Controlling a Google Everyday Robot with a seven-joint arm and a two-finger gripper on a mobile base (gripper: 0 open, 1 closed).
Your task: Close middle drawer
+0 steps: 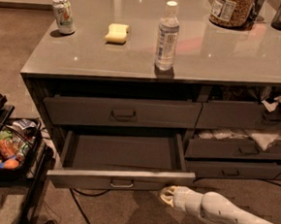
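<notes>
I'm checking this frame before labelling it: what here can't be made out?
All in the camera view:
1. Whether the gripper, just under the right end of the middle drawer front, touches it: too blurred.
2. Anything below the middle drawer: hidden by its pulled-out box.
3. The top of the jar: cut off by the upper edge.
4. The label text on the water bottle: too small.

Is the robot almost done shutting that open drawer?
Not yet. Nothing looks done: the middle drawer is pulled far out, with its bare inside showing. In hand: the claw sits low, just under the right end of the drawer's front. I can't tell if it touches. Left to do: push the drawer all the way in.
</notes>
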